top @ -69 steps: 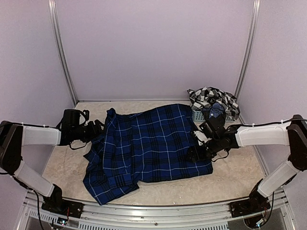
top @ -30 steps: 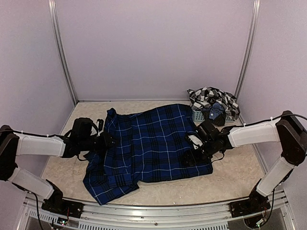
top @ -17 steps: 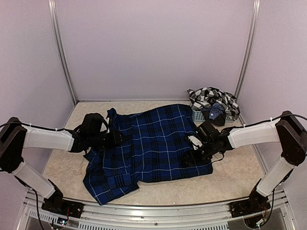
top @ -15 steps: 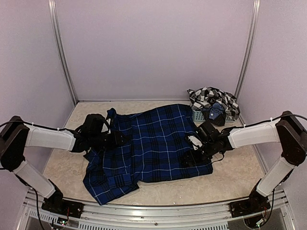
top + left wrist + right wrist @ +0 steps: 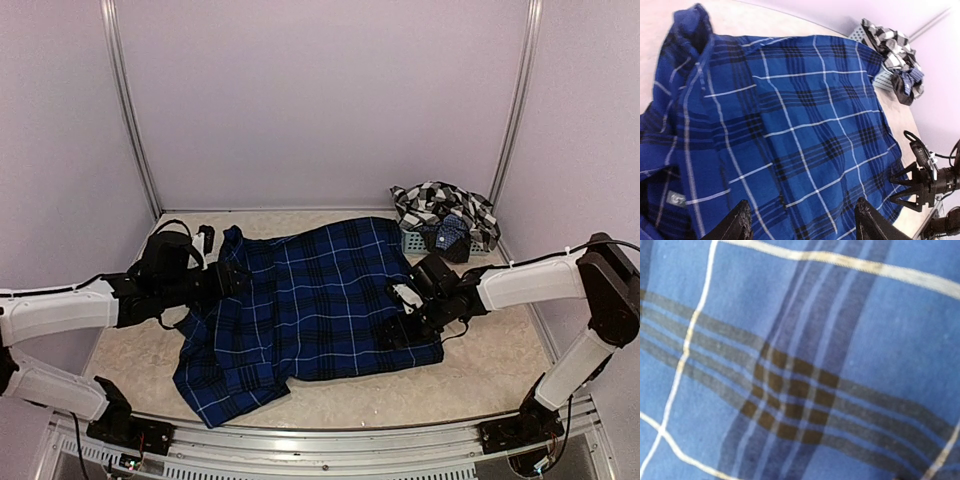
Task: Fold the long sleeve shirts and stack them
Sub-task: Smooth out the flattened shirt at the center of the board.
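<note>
The blue plaid shirt (image 5: 310, 300) is lying spread across the middle of the bench (image 5: 480, 370), collar toward the back left. The left claw (image 5: 806, 227) is hovering partly open over its left side, gripping nothing. The right claw (image 5: 393, 330) is resting on the shirt's near right corner, jaws apart. The black-and-white checked shirt (image 5: 440, 205) is sitting crumpled on the basket (image 5: 412, 243) at the back right.

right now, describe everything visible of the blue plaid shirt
The navy blue shirt is plaid cloth with thin white grid lines and dark bands. It lies spread and rumpled on the table, collar far left. The right gripper rests low on its right edge; the open left gripper hovers over its left side.
</note>
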Robot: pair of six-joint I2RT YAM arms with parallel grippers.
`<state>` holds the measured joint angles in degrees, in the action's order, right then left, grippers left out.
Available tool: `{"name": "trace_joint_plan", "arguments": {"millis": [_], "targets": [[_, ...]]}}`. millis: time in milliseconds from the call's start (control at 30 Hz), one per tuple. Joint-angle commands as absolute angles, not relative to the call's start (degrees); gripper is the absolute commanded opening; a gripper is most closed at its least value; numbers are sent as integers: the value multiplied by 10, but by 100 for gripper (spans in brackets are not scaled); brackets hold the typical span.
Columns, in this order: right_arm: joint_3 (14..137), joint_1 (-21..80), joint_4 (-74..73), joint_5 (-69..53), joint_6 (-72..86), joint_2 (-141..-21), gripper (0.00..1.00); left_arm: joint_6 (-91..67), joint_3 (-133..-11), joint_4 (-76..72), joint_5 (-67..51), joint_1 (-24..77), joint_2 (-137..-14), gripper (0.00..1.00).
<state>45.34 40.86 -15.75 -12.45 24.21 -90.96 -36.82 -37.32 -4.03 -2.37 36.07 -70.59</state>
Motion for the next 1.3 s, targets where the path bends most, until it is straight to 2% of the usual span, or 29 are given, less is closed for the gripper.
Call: {"name": "trace_joint_plan", "arguments": {"millis": [0, 267, 433, 533, 867, 1067, 1267], "targets": [[452, 416, -149, -129, 243, -911, 74, -369, -344, 69, 89, 346, -661, 66], [454, 418, -148, -132, 240, -915, 74, -369, -308, 58, 48, 308, -691, 57], [450, 420, -148, -131, 240, -914, 74, -368, -301, 20, 14, 308, -728, 43], [448, 420, -148, -131, 241, -915, 74, -372, -300, 5, 4, 309, -738, 38], [445, 422, -146, -130, 242, -911, 74, -377, -328, -15, -28, 335, -738, 0], [445, 422, -142, -131, 243, -913, 74, -385, -373, -46, -46, 369, -759, 0], [440, 423, -145, -127, 243, -906, 74, -378, -421, -74, -70, 389, -851, 0]]}}
